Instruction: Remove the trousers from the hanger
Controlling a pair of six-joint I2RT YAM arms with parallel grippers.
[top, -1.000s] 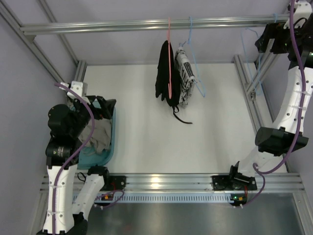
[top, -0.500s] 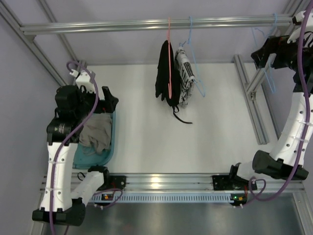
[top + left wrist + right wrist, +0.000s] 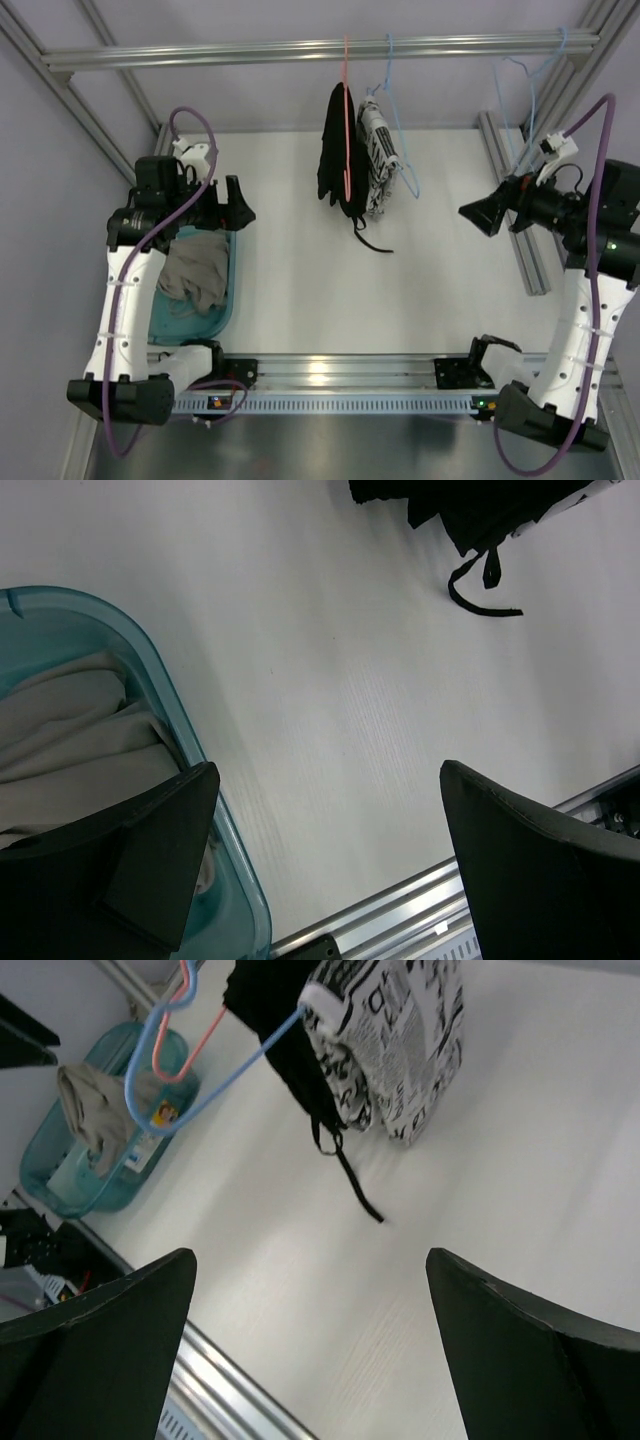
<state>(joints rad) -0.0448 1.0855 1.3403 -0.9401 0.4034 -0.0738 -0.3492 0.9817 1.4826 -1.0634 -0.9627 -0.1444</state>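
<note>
The grey-beige trousers lie bunched in a teal basket at the left. They also show in the left wrist view and the right wrist view. The bare light blue hanger hangs from the top rail at the far right. My left gripper is open and empty, above the basket's far right corner; in its own view the jaws stand wide over the table beside the basket rim. My right gripper is open and empty, raised at the right, pointing left; its own view shows bare table.
A black garment on a red-orange hanger and a black-and-white patterned garment on another blue hanger hang from the rail at mid-table. Aluminium frame bars run along the front edge, the right side and overhead.
My left gripper has moved down a little above the basket. My right arm has dropped from the top rail, leaving the blue hanger hanging there.
</note>
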